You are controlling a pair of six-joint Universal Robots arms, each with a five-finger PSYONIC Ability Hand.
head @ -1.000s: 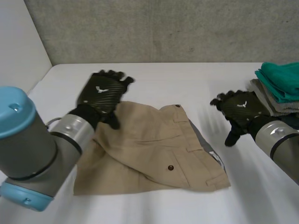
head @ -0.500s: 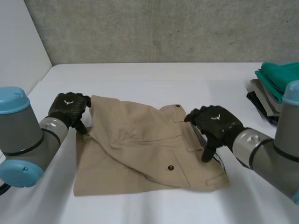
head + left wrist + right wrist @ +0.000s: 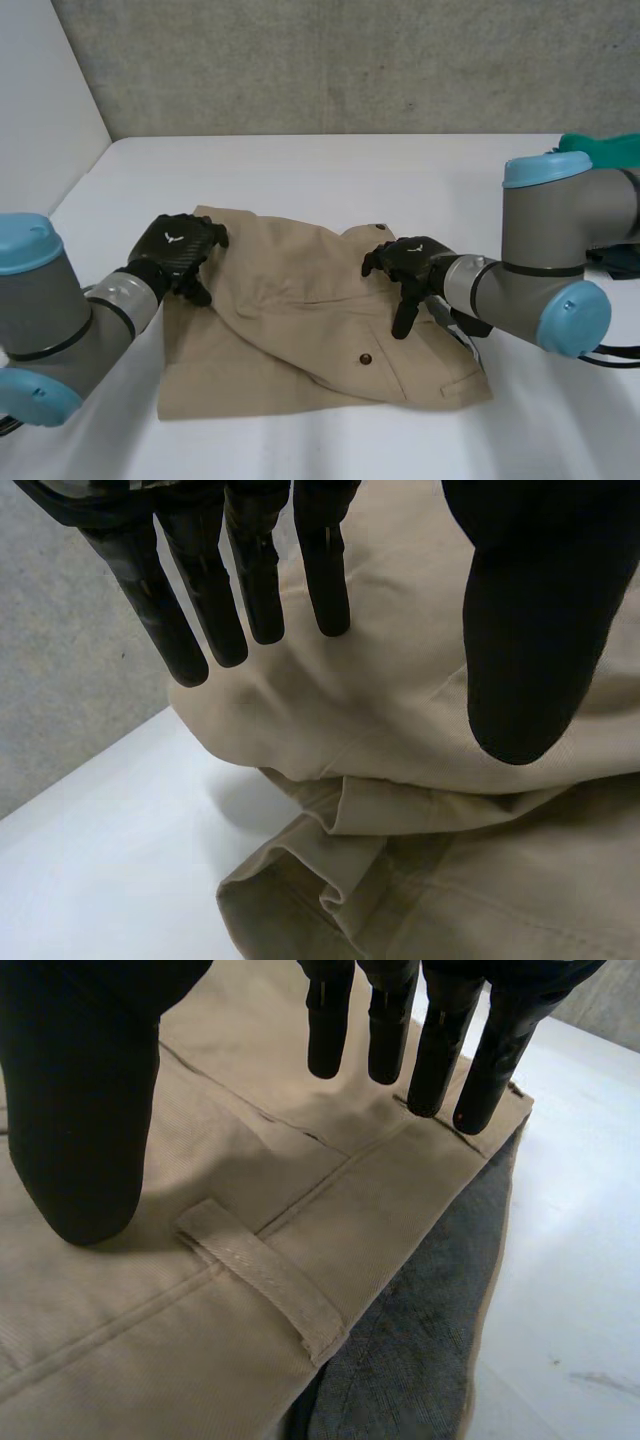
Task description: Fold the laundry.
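Left arm: you see the left arm [image 3: 50,320] reach in low over the table's near left side, its wrist angled toward the cloth
Left hand: the left hand [image 3: 175,250] sits palm-down at the far left corner of the shorts [image 3: 300,320]; in its wrist view the fingers [image 3: 255,580] are straight and side by side, the thumb [image 3: 525,630] held wide of them – nothing pinched; whether the tips touch the cloth you cannot tell
Right arm: the right arm [image 3: 550,270] bends in from the right, elbow raised, forearm pointing left
Right hand: the right hand [image 3: 405,262] hangs over the waistband, fingers [image 3: 385,1020] straight, thumb [image 3: 85,1110] spread apart just beside a belt loop [image 3: 265,1285]; it grips nothing
Shorts: tan, lying flat mid-table with one leg folded over at the left; a dark button [image 3: 365,358] shows, and grey lining [image 3: 400,1360] shows at the waist opening
Surface: a white table [image 3: 350,170], bare around the shorts; teal cloth [image 3: 600,148] shows at its right edge behind the right arm
Room: a grey concrete wall [image 3: 350,60] behind – a white panel at the left
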